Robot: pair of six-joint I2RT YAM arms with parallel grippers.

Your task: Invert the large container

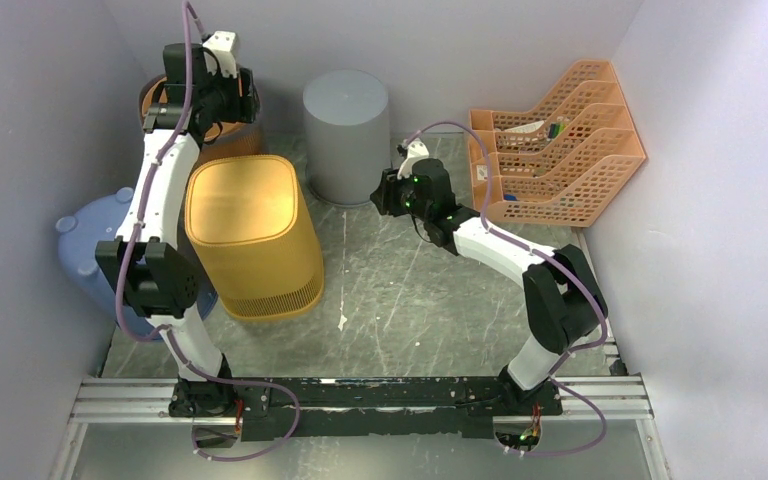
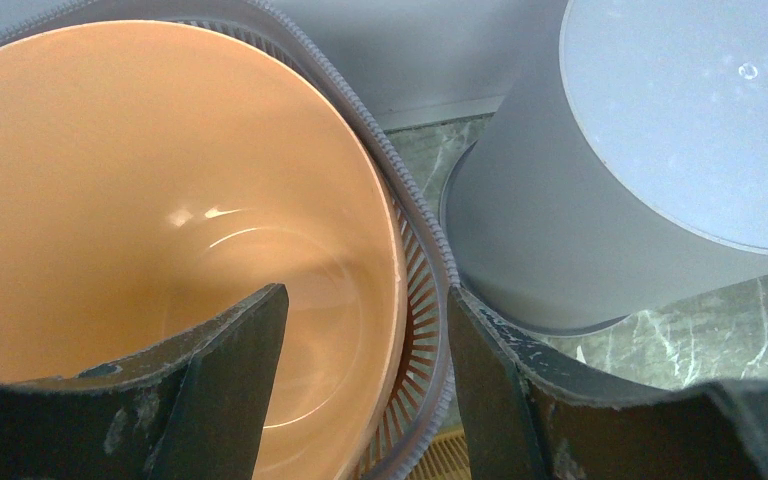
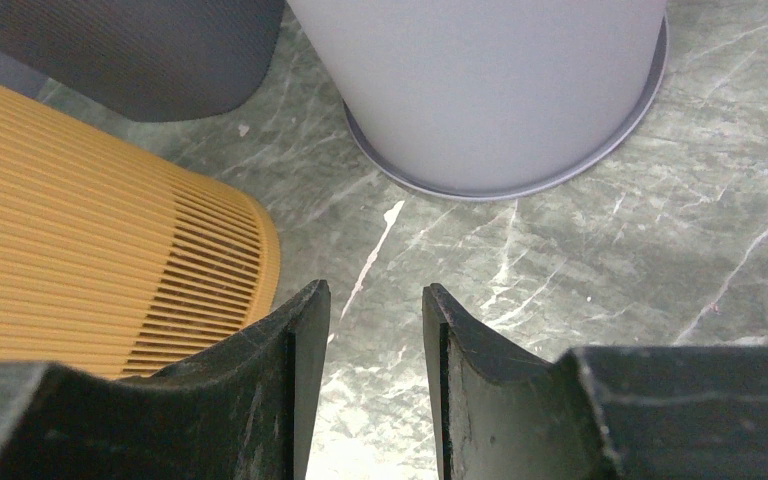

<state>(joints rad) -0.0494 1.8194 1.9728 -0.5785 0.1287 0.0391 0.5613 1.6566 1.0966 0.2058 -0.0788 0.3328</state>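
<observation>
An upright round container with an orange inside [image 2: 140, 170] and a grey ribbed rim [image 2: 430, 230] stands at the back left [image 1: 238, 138]. My left gripper [image 2: 365, 330] [image 1: 222, 95] is open and straddles that rim. One finger [image 2: 230, 370] is inside the container and the other [image 2: 485, 390] is outside, against the rim. My right gripper [image 3: 375, 300] [image 1: 385, 190] is open and empty, low over the table in front of the grey bin.
A grey bin [image 1: 347, 120] [image 2: 660, 130] [image 3: 480, 80] stands upside down at the back centre. A yellow slatted bin [image 1: 245, 215] [image 3: 90, 250] stands upside down at centre left. A blue container [image 1: 85, 245] is at the far left, an orange file rack [image 1: 560, 140] at the back right.
</observation>
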